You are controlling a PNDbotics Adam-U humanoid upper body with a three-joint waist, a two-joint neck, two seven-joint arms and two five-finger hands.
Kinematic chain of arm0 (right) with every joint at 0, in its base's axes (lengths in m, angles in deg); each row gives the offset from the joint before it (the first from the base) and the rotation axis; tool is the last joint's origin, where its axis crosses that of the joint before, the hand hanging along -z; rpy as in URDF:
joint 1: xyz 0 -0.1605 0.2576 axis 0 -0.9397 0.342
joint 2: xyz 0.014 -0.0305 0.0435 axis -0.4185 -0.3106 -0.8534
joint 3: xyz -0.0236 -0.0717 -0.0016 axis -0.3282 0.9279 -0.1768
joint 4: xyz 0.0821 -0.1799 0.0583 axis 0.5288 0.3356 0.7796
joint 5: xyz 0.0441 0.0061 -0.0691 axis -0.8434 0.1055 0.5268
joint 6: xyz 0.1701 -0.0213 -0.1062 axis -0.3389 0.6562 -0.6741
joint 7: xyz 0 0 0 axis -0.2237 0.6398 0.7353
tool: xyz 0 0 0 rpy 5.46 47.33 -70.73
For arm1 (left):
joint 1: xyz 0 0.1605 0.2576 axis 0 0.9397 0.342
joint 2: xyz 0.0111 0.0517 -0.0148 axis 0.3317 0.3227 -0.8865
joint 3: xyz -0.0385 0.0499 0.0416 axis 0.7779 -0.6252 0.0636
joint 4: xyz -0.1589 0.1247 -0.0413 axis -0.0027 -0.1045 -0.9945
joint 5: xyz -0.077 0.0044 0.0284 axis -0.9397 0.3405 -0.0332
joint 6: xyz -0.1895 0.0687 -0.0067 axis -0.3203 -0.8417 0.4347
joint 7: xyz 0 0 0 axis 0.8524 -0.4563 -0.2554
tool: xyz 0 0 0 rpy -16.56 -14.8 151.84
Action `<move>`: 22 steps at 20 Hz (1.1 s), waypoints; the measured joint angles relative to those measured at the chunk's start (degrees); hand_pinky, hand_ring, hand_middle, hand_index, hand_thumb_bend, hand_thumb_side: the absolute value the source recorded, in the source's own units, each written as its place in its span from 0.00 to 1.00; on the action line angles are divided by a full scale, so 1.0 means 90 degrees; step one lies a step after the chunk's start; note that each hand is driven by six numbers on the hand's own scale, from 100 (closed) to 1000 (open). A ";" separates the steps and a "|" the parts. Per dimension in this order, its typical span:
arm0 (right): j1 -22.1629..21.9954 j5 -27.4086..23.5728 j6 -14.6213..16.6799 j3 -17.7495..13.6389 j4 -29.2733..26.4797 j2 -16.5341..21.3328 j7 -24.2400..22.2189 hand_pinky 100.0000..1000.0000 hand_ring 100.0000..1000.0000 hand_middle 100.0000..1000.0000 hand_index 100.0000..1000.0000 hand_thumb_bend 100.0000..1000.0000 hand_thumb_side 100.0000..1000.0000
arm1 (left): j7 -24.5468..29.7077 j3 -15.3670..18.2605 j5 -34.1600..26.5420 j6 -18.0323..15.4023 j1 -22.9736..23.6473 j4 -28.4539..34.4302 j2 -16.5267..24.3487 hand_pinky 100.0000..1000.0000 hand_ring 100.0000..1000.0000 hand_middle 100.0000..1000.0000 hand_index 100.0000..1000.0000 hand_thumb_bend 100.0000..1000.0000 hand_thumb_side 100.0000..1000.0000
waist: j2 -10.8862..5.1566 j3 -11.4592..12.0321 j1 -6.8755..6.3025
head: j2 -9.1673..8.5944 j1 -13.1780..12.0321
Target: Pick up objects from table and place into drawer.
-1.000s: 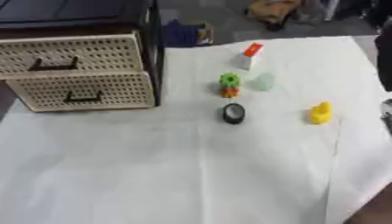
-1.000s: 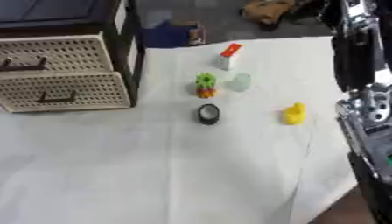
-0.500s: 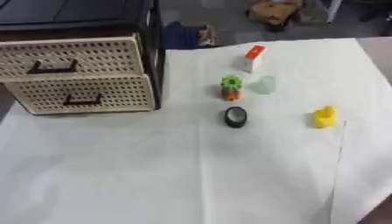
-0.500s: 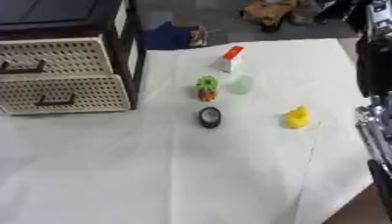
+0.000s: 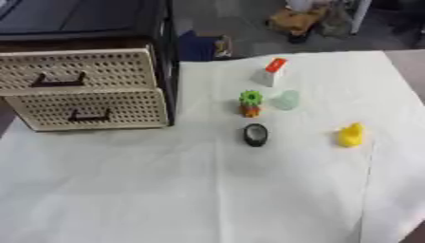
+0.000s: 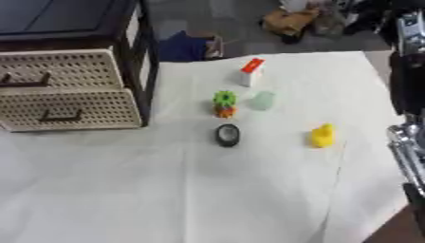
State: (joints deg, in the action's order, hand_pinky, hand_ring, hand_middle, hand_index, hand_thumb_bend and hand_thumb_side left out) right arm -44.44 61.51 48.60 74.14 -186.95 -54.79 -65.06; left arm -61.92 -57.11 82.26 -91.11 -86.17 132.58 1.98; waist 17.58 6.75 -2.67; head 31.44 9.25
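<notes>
Right arm (image 6: 407, 90) has shifted toward my 3 o'clock edge; objects unmoved. Fingers: can't tell, hand only partly showing. Duck (image 5: 351, 135) nearest the arm, black disc (image 5: 255, 135) at centre, top drawer slightly open at 10 o'clock.

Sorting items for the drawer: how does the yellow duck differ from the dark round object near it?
The yellow duck is bright yellow and stands upright; the dark round object is black with a paler centre and lies low and oval. The duck sits further to the robot's right, the round object nearer the drawer unit. Both rest untouched on the white table.
</notes>
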 measured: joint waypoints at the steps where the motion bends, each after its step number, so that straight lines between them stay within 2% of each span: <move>1: -0.0005 0.0002 -0.0005 0.0000 0.0000 0.0001 0.0007 0.61 0.48 0.56 0.92 0.00 1.00 | 0.0094 -0.0046 0.0100 -0.0006 -0.0029 0.0010 0.0133 0.00 0.07 0.21 0.83 0.00 0.91 | -0.0011 0.0002 0.0002 | 0.0000 0.0017; 2: -0.0016 0.0006 -0.0005 0.0000 0.0000 0.0005 0.0009 0.61 0.48 0.56 0.91 0.00 1.00 | 0.0186 -0.0098 0.0188 -0.0018 -0.0060 0.0020 0.0258 0.00 0.00 0.16 0.84 0.00 0.93 | -0.0027 0.0006 0.0005 | 0.0000 0.0035; 5: -0.0017 0.0020 -0.0003 0.0000 0.0000 0.0035 0.0012 0.61 0.48 0.56 0.91 0.00 1.00 | 0.0460 -0.0283 0.0465 -0.0091 -0.0129 0.0030 0.0604 0.00 0.00 0.14 0.85 0.00 1.00 | -0.0062 0.0027 0.0007 | 0.0000 0.0063; 11: -0.0016 0.0026 -0.0008 0.0003 0.0000 0.0048 0.0007 0.62 0.48 0.56 0.91 0.00 1.00 | 0.0971 -0.0816 0.0974 -0.0074 -0.0194 0.0032 0.1055 0.00 0.00 0.09 0.85 0.00 1.00 | -0.0085 0.0026 0.0005 | 0.0000 0.0054; 14: -0.0016 0.0026 -0.0021 0.0005 0.0000 0.0048 -0.0004 0.61 0.48 0.55 0.92 0.00 1.00 | 0.1228 -0.1082 0.1229 -0.0016 -0.0306 0.0032 0.1161 0.00 0.00 0.01 0.84 0.00 1.00 | -0.0110 0.0015 0.0004 | -0.0001 0.0039; 18: -0.0021 0.0026 -0.0062 0.0028 0.0000 0.0047 -0.0045 0.61 0.48 0.55 0.92 0.00 1.00 | 0.1599 -0.1400 0.1437 0.0029 -0.0632 -0.0060 0.1176 0.00 0.00 0.00 0.83 0.00 1.00 | -0.0136 0.0003 0.0002 | -0.0003 0.0000; 22: -0.0022 0.0021 -0.0089 0.0042 0.0000 0.0047 -0.0073 0.61 0.48 0.55 0.92 0.00 1.00 | 0.1994 -0.1622 0.1379 0.0079 -0.0977 -0.0304 0.1176 0.00 0.00 0.00 0.91 0.00 1.00 | -0.0158 0.0010 -0.0010 | -0.0005 -0.0012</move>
State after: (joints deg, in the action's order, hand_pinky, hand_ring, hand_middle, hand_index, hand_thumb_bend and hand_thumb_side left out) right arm -44.63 61.70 47.80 74.52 -186.95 -54.37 -65.72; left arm -43.98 -71.71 94.67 -90.40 -94.97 129.84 12.56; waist 16.16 6.84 -2.76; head 31.39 9.14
